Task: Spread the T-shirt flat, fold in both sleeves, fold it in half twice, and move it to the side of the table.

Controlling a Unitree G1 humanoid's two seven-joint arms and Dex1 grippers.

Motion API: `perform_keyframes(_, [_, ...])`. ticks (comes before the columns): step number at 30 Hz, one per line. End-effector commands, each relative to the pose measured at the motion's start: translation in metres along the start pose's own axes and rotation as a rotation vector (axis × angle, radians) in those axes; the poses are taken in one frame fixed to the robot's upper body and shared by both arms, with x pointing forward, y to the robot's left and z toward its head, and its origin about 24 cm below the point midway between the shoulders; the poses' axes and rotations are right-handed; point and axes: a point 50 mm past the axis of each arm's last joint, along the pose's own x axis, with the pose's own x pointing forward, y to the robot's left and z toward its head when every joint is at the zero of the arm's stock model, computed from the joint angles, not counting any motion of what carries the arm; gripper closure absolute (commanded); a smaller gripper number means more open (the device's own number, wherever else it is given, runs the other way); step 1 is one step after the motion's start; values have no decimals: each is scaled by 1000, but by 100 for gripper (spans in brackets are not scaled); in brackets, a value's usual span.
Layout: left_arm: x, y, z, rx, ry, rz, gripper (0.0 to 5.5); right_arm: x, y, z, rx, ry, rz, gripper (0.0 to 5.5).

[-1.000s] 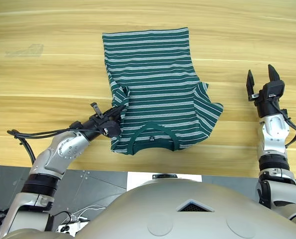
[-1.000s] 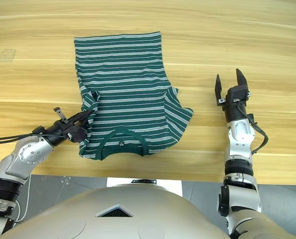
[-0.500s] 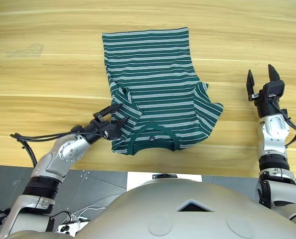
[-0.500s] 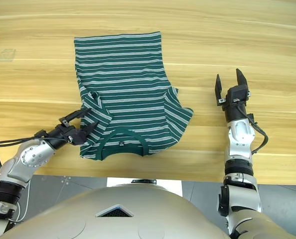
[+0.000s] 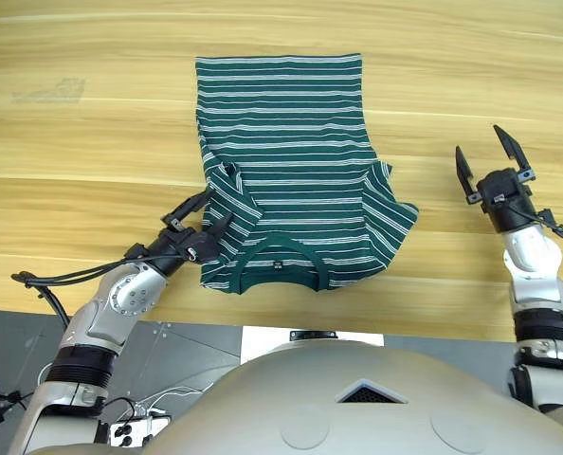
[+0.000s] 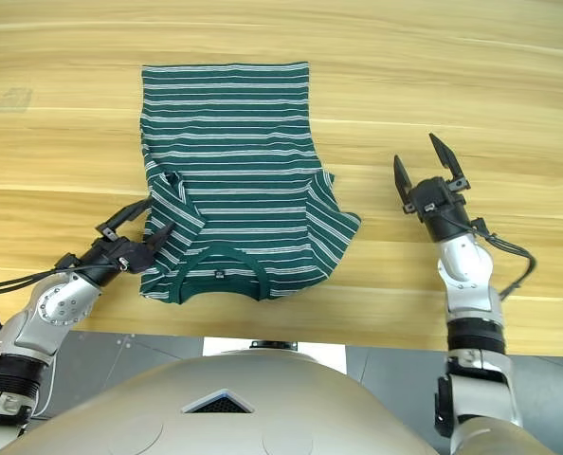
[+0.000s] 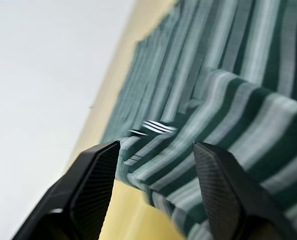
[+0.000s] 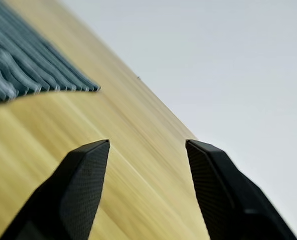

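"Where is the T-shirt (image 5: 286,180) lying?"

"It is lying near the middle of the table (image 5: 92,142), with the collar (image 5: 280,248) pointing toward the robot and the hem at the far end. I am counting one shirt and two sleeves. The left sleeve (image 5: 229,185) is lying folded in over the body. The right sleeve (image 5: 395,213) is poking out past the side, rumpled."

"And the pincers?"

"There are two, each with two fingers. The left gripper (image 5: 219,204) is sitting at the shirt's left edge by the shoulder. Its fingers are spread apart and holding nothing, and I cannot tell whether they are touching the cloth. The right gripper (image 5: 479,139) is hovering over bare wood, well apart from the shirt, and is also gaping wide."

"How is that cloth going to behave?"

"I am guessing it is light, soft and floppy, so it will be drooping and creasing wherever it is lifted. It won't break, but it may be sliding on that smooth wood. I would be pinching the outer tip of the right sleeve, low against the table, taking one layer only."
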Motion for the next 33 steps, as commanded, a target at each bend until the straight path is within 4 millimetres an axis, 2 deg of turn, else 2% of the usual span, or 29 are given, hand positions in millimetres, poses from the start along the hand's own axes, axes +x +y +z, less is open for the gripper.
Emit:
perform_keyframes(1, [19,26,14,-29,-94,231,277,-39,-3,-4,-229,88,166,269])
perform_keyframes(5, [25,36,26,-77,-160,349,277,-65,20,16,-252,47,412,269])
perform_keyframes(9, [27,64,26,-111,-170,545,277,-76,35,25,-210,25,533,269])
perform_keyframes(11, [29,70,24,-91,-151,584,277,-70,43,27,-195,5,540,269])
perform_keyframes(15, [33,68,27,-68,-144,584,277,-43,54,27,-232,-43,482,269])
perform_keyframes(20, [37,60,28,-74,-146,547,277,-16,63,26,-264,-85,436,269])
perform_keyframes(28, [41,52,28,-101,-142,527,277,-12,65,22,-265,-101,426,269])
perform_keyframes(33, [46,49,27,-119,-145,517,274,-16,70,25,-265,-124,478,352])
